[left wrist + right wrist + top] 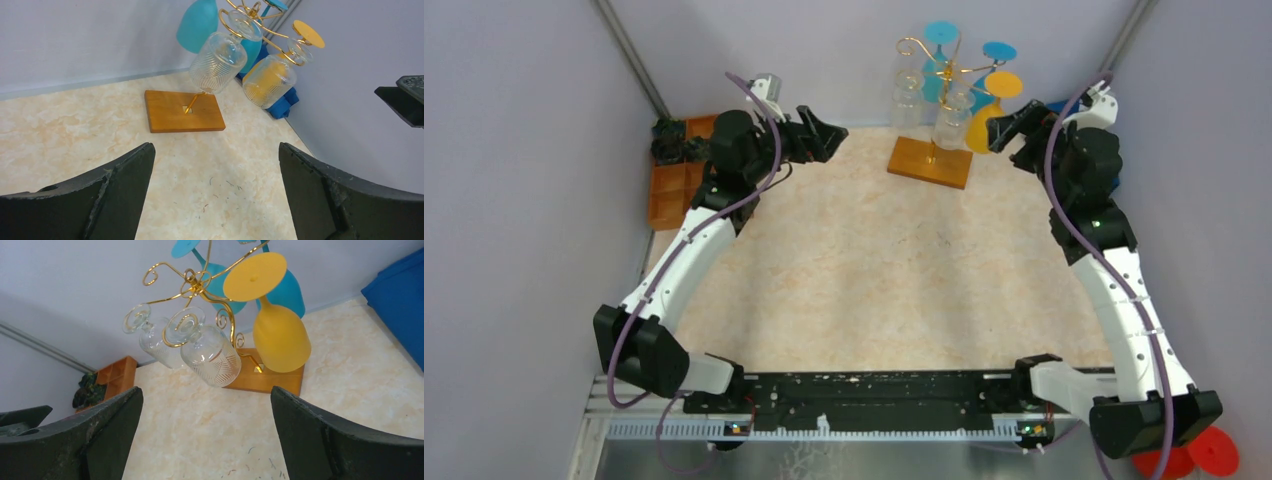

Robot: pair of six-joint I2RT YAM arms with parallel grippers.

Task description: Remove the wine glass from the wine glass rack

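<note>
Nearest the camera, both arms are bolted at the front edge of the table (854,290) and reach toward the far side. The left gripper (829,135) and right gripper (1007,125) have their jaws spread wide, grasping nothing. At the far edge, right of the middle, stands the wine glass rack (931,160); two clear wine glasses (951,120), a yellow glass (280,335) and blue glasses (290,290) hang upside down from it, the right gripper near the yellow glass and the left gripper well apart.
</note>
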